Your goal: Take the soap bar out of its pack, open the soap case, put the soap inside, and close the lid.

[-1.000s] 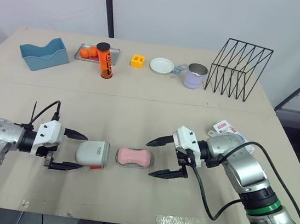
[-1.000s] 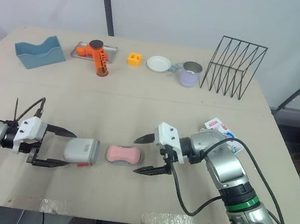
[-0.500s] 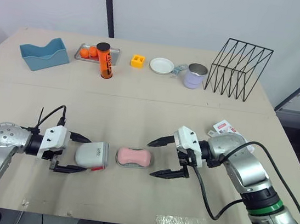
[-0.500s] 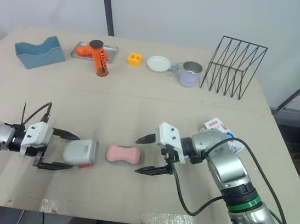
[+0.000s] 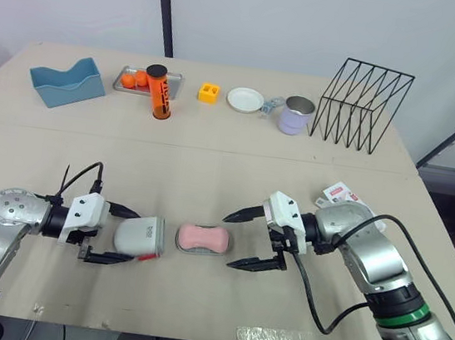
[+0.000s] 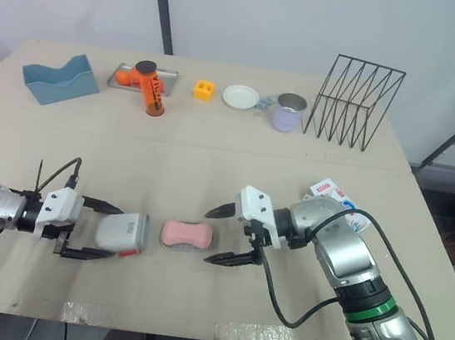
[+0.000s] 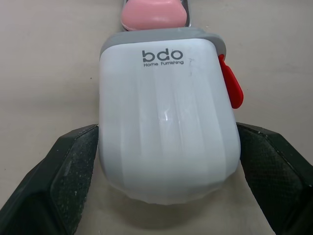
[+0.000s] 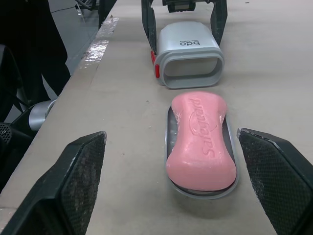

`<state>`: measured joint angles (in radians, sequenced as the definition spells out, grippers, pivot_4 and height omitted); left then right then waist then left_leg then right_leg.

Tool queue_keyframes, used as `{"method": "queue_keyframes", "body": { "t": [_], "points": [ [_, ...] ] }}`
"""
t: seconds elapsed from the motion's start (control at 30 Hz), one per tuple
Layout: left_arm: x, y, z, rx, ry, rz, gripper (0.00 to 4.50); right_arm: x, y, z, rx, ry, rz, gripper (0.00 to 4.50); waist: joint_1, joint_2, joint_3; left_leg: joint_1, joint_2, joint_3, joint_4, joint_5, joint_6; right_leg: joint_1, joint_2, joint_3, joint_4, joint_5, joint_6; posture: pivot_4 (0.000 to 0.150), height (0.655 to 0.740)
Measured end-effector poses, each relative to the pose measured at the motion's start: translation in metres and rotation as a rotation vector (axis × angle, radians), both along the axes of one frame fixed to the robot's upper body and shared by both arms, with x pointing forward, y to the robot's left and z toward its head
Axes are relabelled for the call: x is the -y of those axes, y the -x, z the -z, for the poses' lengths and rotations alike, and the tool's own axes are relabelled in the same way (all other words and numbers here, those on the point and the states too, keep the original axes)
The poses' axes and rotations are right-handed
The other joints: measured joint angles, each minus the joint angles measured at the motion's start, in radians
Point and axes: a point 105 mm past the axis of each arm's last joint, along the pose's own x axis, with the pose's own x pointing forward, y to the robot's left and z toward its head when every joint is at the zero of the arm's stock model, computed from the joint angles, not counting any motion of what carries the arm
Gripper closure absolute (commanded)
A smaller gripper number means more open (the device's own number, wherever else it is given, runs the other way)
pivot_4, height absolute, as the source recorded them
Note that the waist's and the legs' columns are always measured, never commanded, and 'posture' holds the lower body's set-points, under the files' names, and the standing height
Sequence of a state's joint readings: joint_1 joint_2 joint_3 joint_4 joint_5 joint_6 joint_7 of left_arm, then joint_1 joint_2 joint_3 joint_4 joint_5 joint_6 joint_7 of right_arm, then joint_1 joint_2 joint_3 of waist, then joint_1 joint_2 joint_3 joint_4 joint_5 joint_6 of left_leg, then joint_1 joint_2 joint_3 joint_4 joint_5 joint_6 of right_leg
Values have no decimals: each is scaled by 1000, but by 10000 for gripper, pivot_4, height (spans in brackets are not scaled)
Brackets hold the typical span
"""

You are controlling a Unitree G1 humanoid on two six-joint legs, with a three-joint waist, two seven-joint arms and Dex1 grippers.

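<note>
A white lid (image 7: 166,122) lies on the tan table (image 7: 49,58). It has round corners and a grey rim (image 7: 161,35) at its far end. Black letters (image 7: 163,56) on top say "bdo Home Furnishing". A small red clasp (image 7: 231,85) sticks out from one side of the lid. Just past the grey rim is the pink soap (image 7: 154,13), but we see just a part of it. The left gripper (image 7: 166,132) is spread wide. Its two black fingers (image 7: 61,171) sit one on each side of the lid's near end, right up against it. I cannot tell if they press on the lid.
</note>
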<state>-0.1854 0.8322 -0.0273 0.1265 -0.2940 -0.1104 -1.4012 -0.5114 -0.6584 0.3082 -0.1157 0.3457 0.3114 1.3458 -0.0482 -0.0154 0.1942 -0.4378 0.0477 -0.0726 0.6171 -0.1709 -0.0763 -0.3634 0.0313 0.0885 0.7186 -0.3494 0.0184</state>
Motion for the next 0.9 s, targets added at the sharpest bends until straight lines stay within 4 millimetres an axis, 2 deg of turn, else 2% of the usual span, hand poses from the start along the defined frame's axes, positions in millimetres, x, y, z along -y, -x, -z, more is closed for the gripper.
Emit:
{"method": "queue_keyframes", "body": {
  "t": [0.13,0.67,0.9],
  "points": [
    [0,0,1,-5,-4,0,10215,0,0,0,2,2,3,0,0,0,0,0,0,0,0,0,0,0,0,0,0,0,0,1500,7400],
    [-1,-1,1,13,-12,4,10277,0,-3,1,19,25,32,0,0,0,0,0,0,0,0,0,0,0,0,0,0,0,0,1500,7400],
    [-2,0,-1,12,-16,16,10277,-12,1,3,13,92,103,0,0,0,0,0,0,0,0,0,0,0,0,0,1,0,0,1500,7400]
  ]
}}
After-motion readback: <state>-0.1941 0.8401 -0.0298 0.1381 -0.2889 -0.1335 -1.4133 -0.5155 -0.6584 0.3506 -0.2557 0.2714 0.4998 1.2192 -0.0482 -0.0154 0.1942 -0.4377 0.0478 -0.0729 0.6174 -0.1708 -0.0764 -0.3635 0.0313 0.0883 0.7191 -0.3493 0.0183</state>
